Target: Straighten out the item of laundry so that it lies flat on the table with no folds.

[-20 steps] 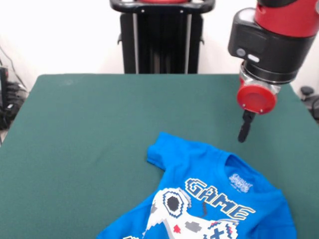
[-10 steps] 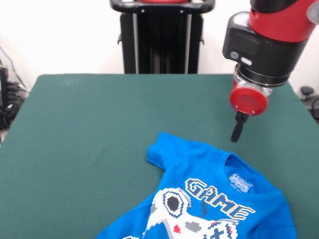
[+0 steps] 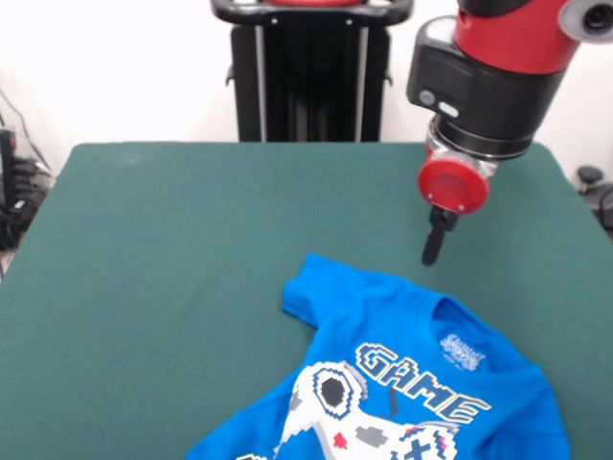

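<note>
The item of laundry (image 3: pixel 402 364) is a bright blue T-shirt with a white game controller print and "GAME" lettering. It lies at the near right of the dark green table (image 3: pixel 192 249), with its lower part cut off by the picture's bottom edge. One sleeve is bunched at its far left corner. My gripper (image 3: pixel 433 251) hangs from the red and black arm, above the cloth just beyond the shirt's far edge, not touching it. It shows as a single dark sliver with nothing held.
The black pedestal (image 3: pixel 311 72) stands behind the table's far edge. Dark cables and gear (image 3: pixel 19 192) sit off the table's left side, and a dark object (image 3: pixel 599 192) lies off its right side.
The arm and gripper have moved steadily to the left and slightly away from the camera. The shirt has not moved.
</note>
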Tool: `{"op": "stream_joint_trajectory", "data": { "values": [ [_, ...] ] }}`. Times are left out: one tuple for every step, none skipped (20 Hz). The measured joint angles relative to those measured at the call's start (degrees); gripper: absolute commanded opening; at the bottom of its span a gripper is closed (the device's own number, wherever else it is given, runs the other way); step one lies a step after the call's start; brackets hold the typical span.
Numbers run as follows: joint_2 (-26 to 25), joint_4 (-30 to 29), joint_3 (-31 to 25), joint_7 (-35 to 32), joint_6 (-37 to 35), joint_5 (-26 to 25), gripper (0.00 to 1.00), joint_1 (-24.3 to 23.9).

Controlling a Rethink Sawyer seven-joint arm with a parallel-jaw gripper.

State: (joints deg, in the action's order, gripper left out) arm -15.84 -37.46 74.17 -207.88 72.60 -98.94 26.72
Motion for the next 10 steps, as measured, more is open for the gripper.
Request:
{"op": "stream_joint_trajectory", "data": {
  "values": [
    [0.01, -0.51, 0.0, 0.0, -0.36, 0.06, 1.0, 0.12],
    [0.04, -1.81, -0.01, 0.0, -1.3, 0.18, 1.0, 0.54],
    [0.06, -2.59, -0.02, 0.0, -1.93, 0.22, 1.0, 0.87],
    [0.09, -3.53, -0.03, 0.0, -2.66, 0.36, 1.0, 1.29],
    [0.12, -4.46, -0.04, 0.0, -3.38, 0.49, 1.0, 1.72],
    [0.15, -5.27, -0.04, 0.0, -3.96, 0.67, 1.0, 2.13],
    [0.19, -6.54, -0.05, 0.0, -4.92, 0.99, 1.0, 2.8],
    [0.22, -7.16, -0.05, 0.0, -5.4, 1.13, 1.0, 3.15],
    [0.24, -7.98, -0.04, 0.0, -5.99, 1.32, 1.0, 3.62],
    [0.27, -8.76, -0.06, 0.0, -6.58, 1.49, 1.0, 4.07]
  ]
}}
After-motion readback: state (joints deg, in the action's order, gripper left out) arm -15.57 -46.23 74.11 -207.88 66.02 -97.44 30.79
